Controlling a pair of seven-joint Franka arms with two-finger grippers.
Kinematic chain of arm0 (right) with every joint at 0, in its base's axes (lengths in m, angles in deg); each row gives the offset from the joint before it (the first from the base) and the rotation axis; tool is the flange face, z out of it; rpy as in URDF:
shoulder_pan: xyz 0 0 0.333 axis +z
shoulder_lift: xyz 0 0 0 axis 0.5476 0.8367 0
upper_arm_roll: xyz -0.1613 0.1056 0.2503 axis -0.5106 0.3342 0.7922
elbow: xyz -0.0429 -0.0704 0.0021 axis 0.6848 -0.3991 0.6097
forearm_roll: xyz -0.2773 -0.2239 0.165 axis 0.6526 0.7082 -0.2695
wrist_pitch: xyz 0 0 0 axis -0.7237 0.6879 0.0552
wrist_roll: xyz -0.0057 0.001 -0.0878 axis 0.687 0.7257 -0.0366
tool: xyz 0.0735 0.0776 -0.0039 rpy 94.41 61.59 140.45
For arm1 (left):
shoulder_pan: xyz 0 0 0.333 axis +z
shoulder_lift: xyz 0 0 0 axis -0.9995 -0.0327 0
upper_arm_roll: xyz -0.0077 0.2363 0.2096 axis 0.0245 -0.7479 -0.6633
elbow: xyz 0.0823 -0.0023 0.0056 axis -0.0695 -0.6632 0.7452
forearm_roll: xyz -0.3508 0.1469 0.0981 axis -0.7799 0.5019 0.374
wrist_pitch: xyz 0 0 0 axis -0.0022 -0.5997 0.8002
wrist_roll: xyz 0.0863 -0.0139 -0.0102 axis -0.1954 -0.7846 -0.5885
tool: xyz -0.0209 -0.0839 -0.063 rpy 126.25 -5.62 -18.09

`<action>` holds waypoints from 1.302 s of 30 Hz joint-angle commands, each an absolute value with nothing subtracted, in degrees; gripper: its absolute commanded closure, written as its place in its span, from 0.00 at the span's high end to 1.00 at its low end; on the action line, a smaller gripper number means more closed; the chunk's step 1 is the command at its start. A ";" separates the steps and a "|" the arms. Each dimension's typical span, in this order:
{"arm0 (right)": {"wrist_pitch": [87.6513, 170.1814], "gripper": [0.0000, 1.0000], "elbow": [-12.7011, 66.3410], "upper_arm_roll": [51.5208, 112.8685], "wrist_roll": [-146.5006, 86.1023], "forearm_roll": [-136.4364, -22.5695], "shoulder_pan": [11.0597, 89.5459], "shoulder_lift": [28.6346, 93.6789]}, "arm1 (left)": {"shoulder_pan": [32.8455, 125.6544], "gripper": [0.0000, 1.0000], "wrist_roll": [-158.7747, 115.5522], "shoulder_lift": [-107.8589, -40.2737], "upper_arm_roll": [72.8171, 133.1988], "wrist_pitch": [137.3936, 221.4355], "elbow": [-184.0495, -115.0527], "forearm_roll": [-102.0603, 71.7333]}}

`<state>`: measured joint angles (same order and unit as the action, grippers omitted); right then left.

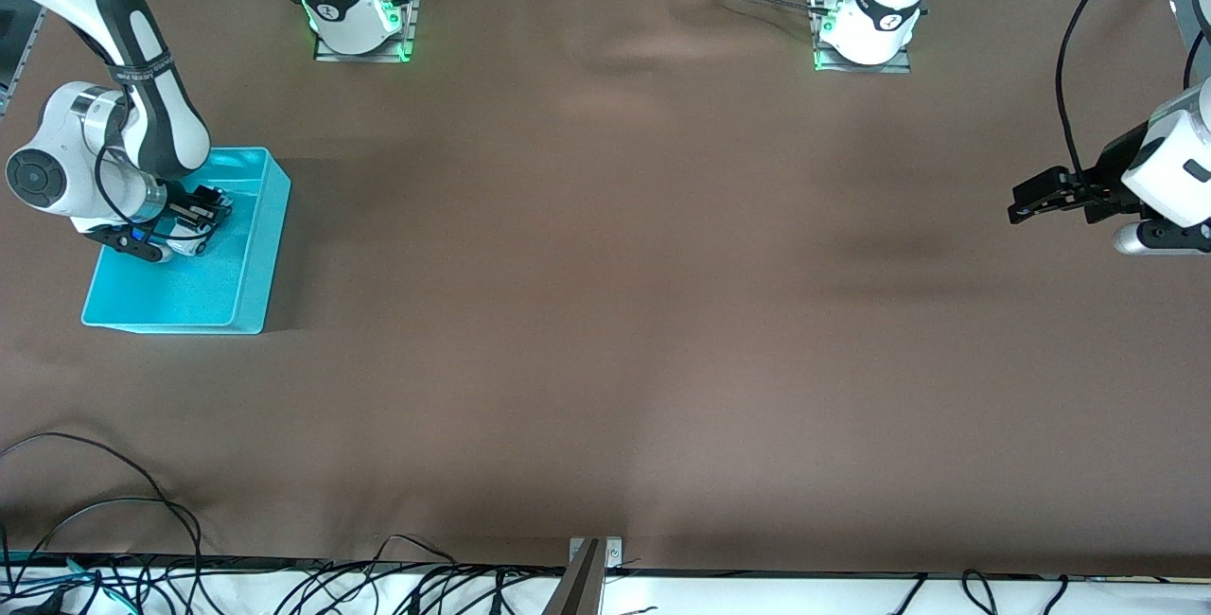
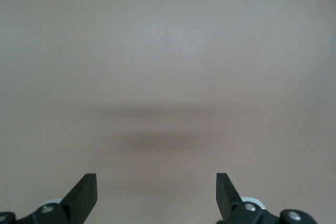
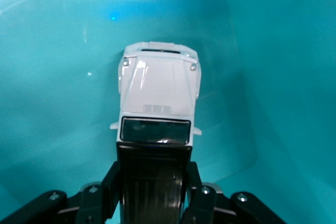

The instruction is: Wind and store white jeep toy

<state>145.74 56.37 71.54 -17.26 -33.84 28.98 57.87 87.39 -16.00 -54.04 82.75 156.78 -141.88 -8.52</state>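
Observation:
The white jeep toy (image 3: pixel 157 95), white-bodied with a black roof and a dark windscreen, is clamped by its sides in my right gripper (image 3: pixel 155 182), which is shut on it. That gripper (image 1: pixel 199 210) reaches down into the turquoise bin (image 1: pixel 255 246) at the right arm's end of the table, and the toy's nose points along the bin's floor (image 3: pixel 58 77). From the front camera the arm partly hides the toy. My left gripper (image 1: pixel 1026 199) hangs open and empty over bare table at the left arm's end, its fingers (image 2: pixel 84 195) wide apart.
A brown cloth (image 1: pixel 605 312) covers the table. The two arm bases (image 1: pixel 359 19) (image 1: pixel 866 28) stand along the table's edge farthest from the front camera. Loose black cables (image 1: pixel 114 520) lie along the nearest edge.

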 commanded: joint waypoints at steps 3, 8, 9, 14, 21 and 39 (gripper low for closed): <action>146.71 0.51 56.82 71.65 -17.52 -32.81 28.72 57.73 | 87.25 1.00 -15.60 -53.63 82.75 156.65 -142.12 -9.25; 146.10 0.70 56.73 71.91 -17.35 -32.81 28.72 56.86 | 87.25 1.00 -15.60 -53.89 82.66 156.65 -142.12 -9.25; 145.84 0.72 56.65 72.00 -17.34 -32.81 28.81 56.59 | 87.25 1.00 -15.60 -53.98 82.66 156.65 -142.12 -9.25; 144.08 0.82 56.21 72.17 -17.43 -32.81 28.98 55.71 | 87.25 1.00 -15.60 -53.98 82.75 156.65 -142.12 -9.25; 140.66 1.00 54.63 74.63 -15.94 -32.99 29.07 54.22 | 87.24 1.00 -15.60 -53.98 82.66 156.65 -142.12 -9.25; 130.01 1.00 44.87 80.35 -15.32 -37.72 28.99 50.79 | 87.25 1.00 -15.60 -54.25 82.66 156.65 -142.12 -9.25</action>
<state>131.43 45.92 79.35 -16.15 -34.18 29.38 52.61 87.36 -16.00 -54.33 82.76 156.78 -141.88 -8.52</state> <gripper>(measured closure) 0.000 0.000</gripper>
